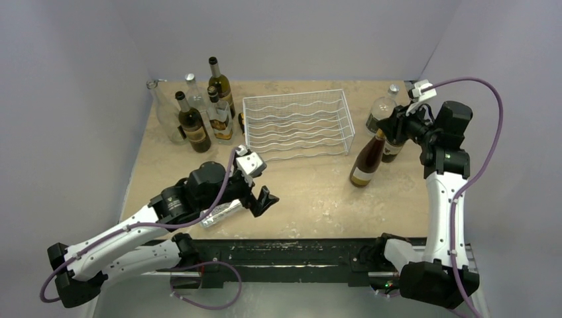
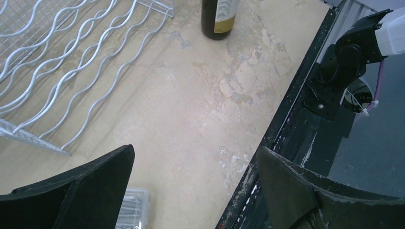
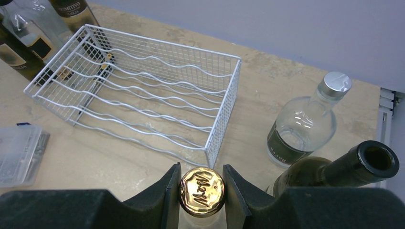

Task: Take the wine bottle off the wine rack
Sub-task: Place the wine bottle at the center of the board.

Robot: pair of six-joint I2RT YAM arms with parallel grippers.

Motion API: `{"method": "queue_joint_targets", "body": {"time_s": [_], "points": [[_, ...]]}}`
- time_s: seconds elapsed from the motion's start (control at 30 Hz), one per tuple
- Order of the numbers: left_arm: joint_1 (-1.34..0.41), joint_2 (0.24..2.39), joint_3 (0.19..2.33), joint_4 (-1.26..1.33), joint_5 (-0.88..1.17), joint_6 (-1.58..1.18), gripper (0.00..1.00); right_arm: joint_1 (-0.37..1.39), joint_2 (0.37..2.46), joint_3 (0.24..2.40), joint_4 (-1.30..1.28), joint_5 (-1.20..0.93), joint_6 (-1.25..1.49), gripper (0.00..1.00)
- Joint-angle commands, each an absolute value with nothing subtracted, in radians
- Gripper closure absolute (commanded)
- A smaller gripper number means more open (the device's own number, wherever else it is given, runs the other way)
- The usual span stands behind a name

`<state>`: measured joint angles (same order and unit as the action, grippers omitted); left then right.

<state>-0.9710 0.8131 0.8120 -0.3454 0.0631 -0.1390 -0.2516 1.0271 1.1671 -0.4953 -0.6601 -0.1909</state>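
The white wire wine rack [image 1: 296, 122] lies at the back middle of the table with nothing in its wavy rows [image 3: 143, 95]. To its right a dark wine bottle [image 1: 366, 159] with a pale label leans toward the back right, its base low by the tabletop. My right gripper [image 3: 201, 177] is shut on the bottle's gold cap [image 3: 202, 193], one finger on each side. My left gripper [image 2: 196, 152] hangs open and holds nothing near the table's front edge, left of centre [image 1: 260, 189]. The bottle's base [image 2: 218, 19] shows at the top of the left wrist view.
Several bottles [image 1: 199, 112] stand at the back left beside the rack. A clear silver-capped bottle [image 3: 305, 124] and a dark open-necked bottle [image 3: 363, 164] sit close to my right gripper. A clear plastic parts box [image 1: 222, 213] lies under my left arm. The black rail [image 1: 298, 252] runs along the front.
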Motion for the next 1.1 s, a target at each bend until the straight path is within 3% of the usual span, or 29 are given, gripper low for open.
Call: {"method": "queue_joint_targets", "body": {"time_s": [0.0, 0.73, 1.07], "points": [[-0.966, 0.741, 0.793, -0.382, 0.027, -0.18, 0.0, -0.254, 1.022, 1.256, -0.374, -0.633, -0.237, 1.0], [-0.966, 0.611, 0.709, -0.418, -0.034, -0.279, 0.0, -0.255, 1.117, 1.343, -0.353, -0.621, -0.282, 1.0], [-0.967, 0.593, 0.714, -0.43, -0.017, -0.316, 0.0, -0.254, 1.079, 1.305, -0.353, -0.643, -0.303, 0.62]]}}
